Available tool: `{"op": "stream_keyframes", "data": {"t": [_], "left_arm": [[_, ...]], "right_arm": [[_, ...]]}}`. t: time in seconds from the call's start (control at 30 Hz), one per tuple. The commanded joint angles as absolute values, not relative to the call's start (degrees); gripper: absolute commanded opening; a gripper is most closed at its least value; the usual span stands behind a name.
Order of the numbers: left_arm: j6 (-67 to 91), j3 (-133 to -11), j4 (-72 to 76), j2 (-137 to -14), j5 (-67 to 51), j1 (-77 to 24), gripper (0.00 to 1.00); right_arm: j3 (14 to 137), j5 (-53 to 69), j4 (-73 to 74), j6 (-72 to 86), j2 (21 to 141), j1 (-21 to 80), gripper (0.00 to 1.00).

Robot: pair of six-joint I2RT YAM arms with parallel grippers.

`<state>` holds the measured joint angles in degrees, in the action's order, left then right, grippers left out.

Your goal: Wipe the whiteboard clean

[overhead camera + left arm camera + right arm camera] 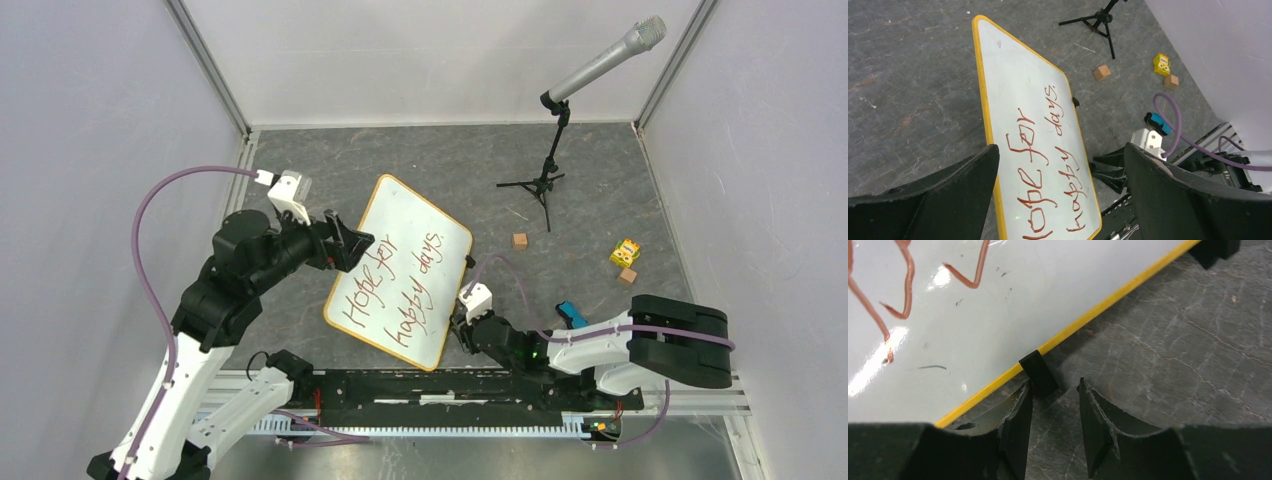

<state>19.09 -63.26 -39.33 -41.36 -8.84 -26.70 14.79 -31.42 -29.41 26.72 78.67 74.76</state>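
The whiteboard (405, 265) lies tilted on the grey floor, with an orange-yellow frame and red-brown handwriting "Hope for happy days". It also shows in the left wrist view (1018, 85) and the right wrist view (973, 315). My left gripper (358, 245) is wide open above the board's left edge, empty (1060, 150). My right gripper (458, 322) sits low at the board's right edge. Its jaws stand a little apart with a small black clip (1038, 372) on the frame between them. The clip touches the tip of its left finger.
A microphone on a black tripod (545, 185) stands at the back right. A wooden cube (520, 240), a yellow block (626, 252) and another small cube (627, 275) lie right of the board. A blue-and-black object (570, 313) lies near my right arm.
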Motion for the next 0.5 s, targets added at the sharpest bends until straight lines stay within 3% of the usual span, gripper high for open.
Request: {"op": "stream_keyframes", "data": {"t": [0.0, 0.3, 0.47], "left_arm": [[19.8, -64.1, -39.7, -44.4, -6.1, -26.5, 1.0], [19.8, -63.0, -37.8, -48.2, -6.7, -22.5, 1.0], [20.3, -63.1, -39.3, -47.4, -7.1, -22.5, 1.0]], "right_arm": [[14.9, -35.5, -23.1, 28.7, 80.0, 71.1, 0.44], [23.7, -29.4, -25.4, 22.5, 87.2, 70.0, 0.46], [29.4, -28.1, -25.5, 26.1, 93.1, 70.0, 0.31]]}}
